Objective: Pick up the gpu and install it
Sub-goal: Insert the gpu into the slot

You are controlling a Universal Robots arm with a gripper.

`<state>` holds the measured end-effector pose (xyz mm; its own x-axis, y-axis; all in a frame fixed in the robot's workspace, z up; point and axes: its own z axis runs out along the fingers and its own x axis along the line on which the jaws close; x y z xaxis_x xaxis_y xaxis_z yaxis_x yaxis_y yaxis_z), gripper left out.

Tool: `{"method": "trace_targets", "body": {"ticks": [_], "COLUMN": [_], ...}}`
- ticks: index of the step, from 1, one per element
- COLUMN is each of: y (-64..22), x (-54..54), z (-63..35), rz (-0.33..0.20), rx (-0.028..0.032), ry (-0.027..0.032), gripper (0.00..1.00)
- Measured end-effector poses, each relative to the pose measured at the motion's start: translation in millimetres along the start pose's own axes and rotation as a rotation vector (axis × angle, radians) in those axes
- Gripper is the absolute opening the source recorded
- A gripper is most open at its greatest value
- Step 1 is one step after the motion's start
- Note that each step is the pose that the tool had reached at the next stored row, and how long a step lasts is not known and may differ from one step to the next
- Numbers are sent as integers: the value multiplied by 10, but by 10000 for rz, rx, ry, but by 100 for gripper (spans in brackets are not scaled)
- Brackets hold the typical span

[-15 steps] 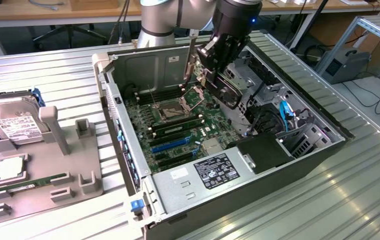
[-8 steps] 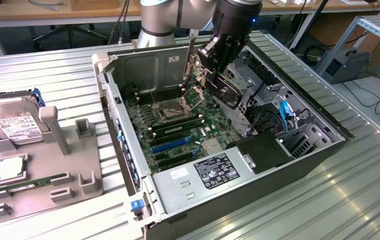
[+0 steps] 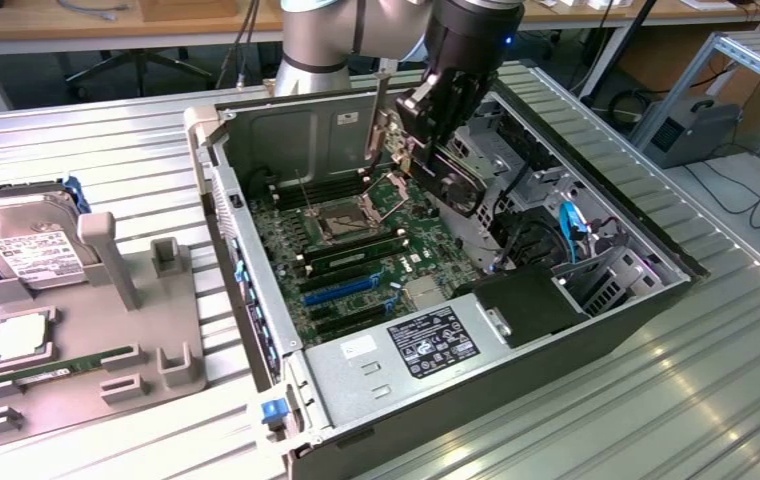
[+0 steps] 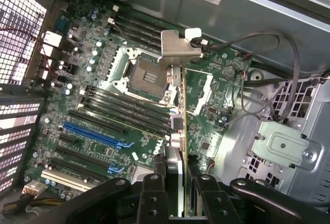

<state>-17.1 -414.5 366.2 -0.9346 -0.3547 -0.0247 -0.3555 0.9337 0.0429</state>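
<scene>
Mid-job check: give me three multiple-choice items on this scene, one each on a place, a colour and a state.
1. The hard drive is: A in the case; B on the tray; C in the gripper.
2. The coloured slots are: A red; B blue; C yellow.
3. The gpu is: A on the tray; B seated; C gripped above the motherboard.
Answers: B, it stands on the grey tray; B, blue plastic shows; C, the gripper is shut on it, clear of the slots.
</scene>
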Motion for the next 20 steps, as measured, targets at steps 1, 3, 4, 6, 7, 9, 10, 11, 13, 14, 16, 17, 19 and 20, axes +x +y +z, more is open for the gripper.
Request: {"method": "trace_targets", "body": {"ticks": [1,3,4,6,7,9,10,11,13,14,16,17,19,20], "y": [0,0,0,0,0,0,0,0,0,0,0,0,0,0], "x": [0,0,0,0,0,0,0,0,0,0,0,0,0,0], "z": [0,0,0,0,0,0,0,0,0,0,0,0,0,1], "rz": [-42,-105,-144,-201,-228,-283,-316,-340,-403,-425,-491,-518,-579,-610], "rx": [-1,-3,-3,-5,-5,-7,-8,-8,-10,-11,-12,-13,-14,-16], "ry": [2,4,6,9,10,12,14,15,17,18,21,21,25,25], "gripper": [27,27,27,27,27,27,27,27,27,27,27,27,27,27]}}
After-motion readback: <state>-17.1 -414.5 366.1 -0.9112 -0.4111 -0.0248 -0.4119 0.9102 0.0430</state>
